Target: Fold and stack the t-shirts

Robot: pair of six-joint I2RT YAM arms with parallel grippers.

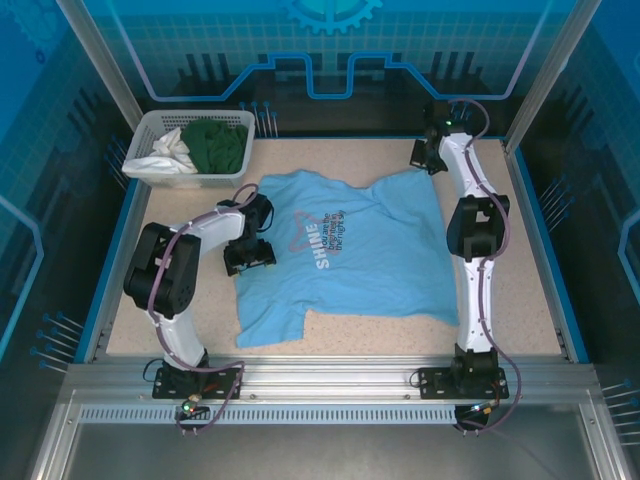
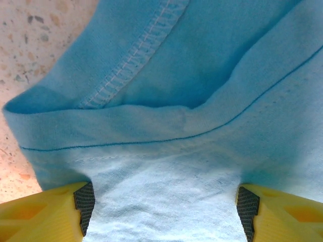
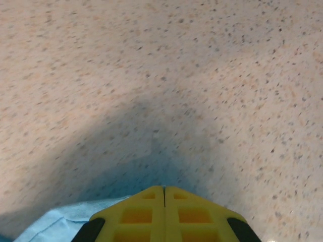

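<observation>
Left arm [image 1: 165,270] rising from near-left base, folding at elbow, forearm reaching right and away. Left gripper [image 1: 250,255] pointing down, sitting low. In wrist view, left gripper [image 2: 164,201] spreading wide, yellow fingers [image 2: 45,214] standing far apart at either edge, light blue t-shirt [image 2: 202,75] lying between them.

Right arm [image 1: 475,225] stretching nearly straight from near-right base toward far edge. Right gripper [image 1: 428,152] angling down at far right. In wrist view, its yellow fingers [image 3: 197,214] pressing together, hairline seam between.
</observation>
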